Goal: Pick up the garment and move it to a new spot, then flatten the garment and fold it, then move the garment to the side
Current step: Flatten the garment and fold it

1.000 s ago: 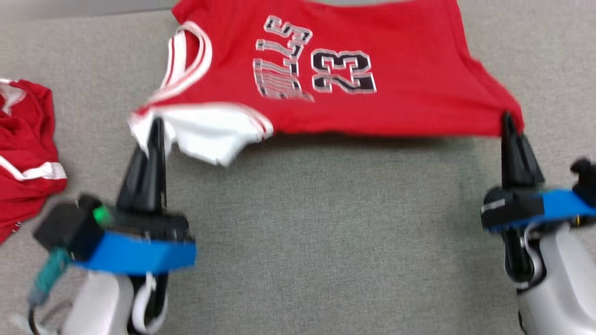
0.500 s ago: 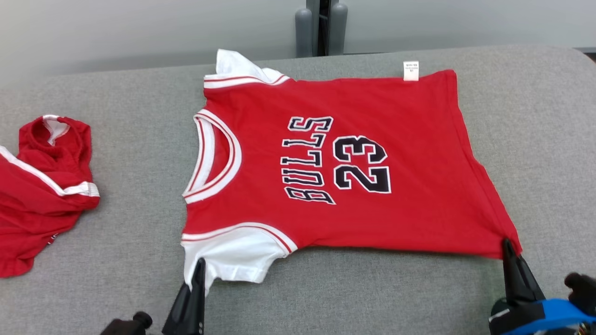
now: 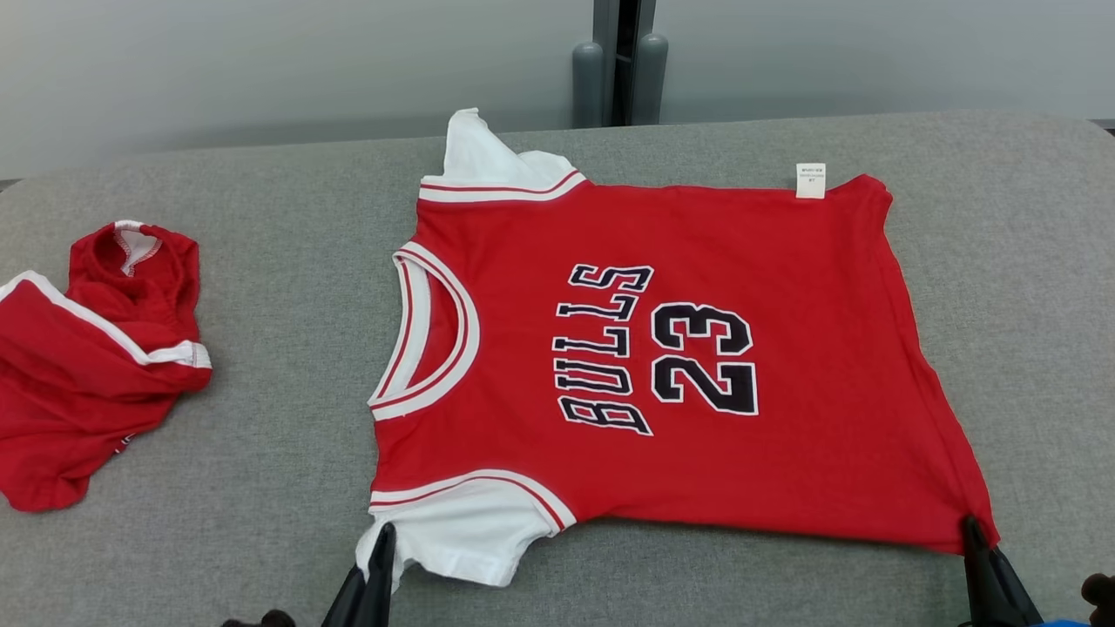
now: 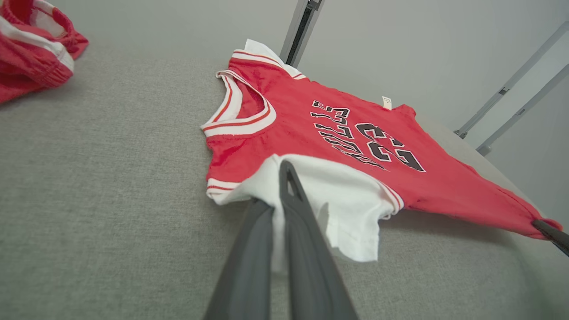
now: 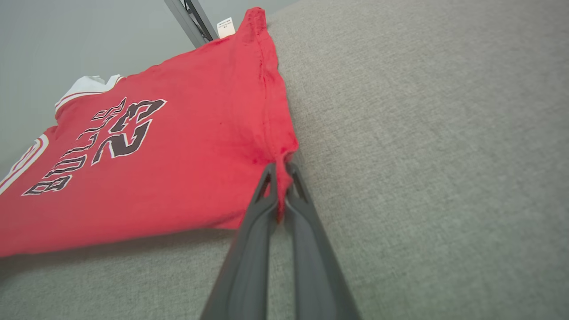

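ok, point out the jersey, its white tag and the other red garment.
jersey (image 3: 784,470), head view, red body below the number.
white tag (image 3: 810,180), head view, middle of the label.
other red garment (image 3: 78,401), head view, cloth below its white stripe.

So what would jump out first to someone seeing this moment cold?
The red BULLS 23 jersey lies spread nearly flat across the middle of the grey surface. The left gripper is shut on its near white sleeve, and the right gripper pinches the near hem corner. A second red garment lies crumpled at the far left.
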Tool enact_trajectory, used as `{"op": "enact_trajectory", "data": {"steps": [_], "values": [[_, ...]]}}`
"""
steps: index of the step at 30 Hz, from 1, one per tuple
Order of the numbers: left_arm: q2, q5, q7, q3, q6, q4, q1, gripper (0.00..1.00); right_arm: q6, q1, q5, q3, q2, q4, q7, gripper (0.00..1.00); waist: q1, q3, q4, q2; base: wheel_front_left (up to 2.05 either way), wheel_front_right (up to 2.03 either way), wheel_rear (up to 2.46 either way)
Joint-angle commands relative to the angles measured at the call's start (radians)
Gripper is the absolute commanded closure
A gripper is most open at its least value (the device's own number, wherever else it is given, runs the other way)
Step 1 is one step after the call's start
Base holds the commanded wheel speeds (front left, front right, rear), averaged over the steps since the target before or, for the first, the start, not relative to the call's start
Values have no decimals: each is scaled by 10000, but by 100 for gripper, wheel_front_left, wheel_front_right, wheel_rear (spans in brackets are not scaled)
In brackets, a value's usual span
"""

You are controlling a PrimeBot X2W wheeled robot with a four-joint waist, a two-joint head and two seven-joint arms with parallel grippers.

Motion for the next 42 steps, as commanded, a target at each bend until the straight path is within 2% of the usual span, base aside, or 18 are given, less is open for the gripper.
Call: {"op": "enact_trajectory", "data": {"steps": [1, 12, 16, 29, 36, 41, 42], "values": [[102, 87, 37, -37, -95, 39, -307, 100, -7, 27, -68, -70, 52, -28, 48, 100, 0, 7, -8, 0, 0, 0, 0], [859, 583, 211, -3, -672, 944, -2196, 100, -7, -1021, -151, 113, -40, -95, 589, 100, 0, 256, -260, 0, 0, 0, 0], [1052, 679, 275, -24, -832, 1284, -2693, 100, -7, -1335, 203, 215, 12, -146, 870, 100, 0, 424, -352, 0, 0, 0, 0], [1083, 891, 240, -257, -1128, 2366, -4192, 100, -6, -2024, 584, 255, -14, -414, 1309, 100, 0, 901, -442, 0, 0, 0, 0], [963, 961, 153, -454, -1356, 3409, -5369, 100, -6, -2945, 431, 261, 14, -84, 1615, 100, 0, 1286, -443, 0, 0, 0, 0], [827, 966, 24, -607, -1473, 4214, -6012, 100, -6, -3577, 296, 371, -18, 159, 1455, 100, 0, 1459, -462, 0, 0, 0, 0], [791, 970, -6, -638, -1494, 4355, -6116, 100, -6, -3676, 254, 395, -37, 200, 1372, 73, 0, 1483, -463, 0, 0, 0, 0]]}}
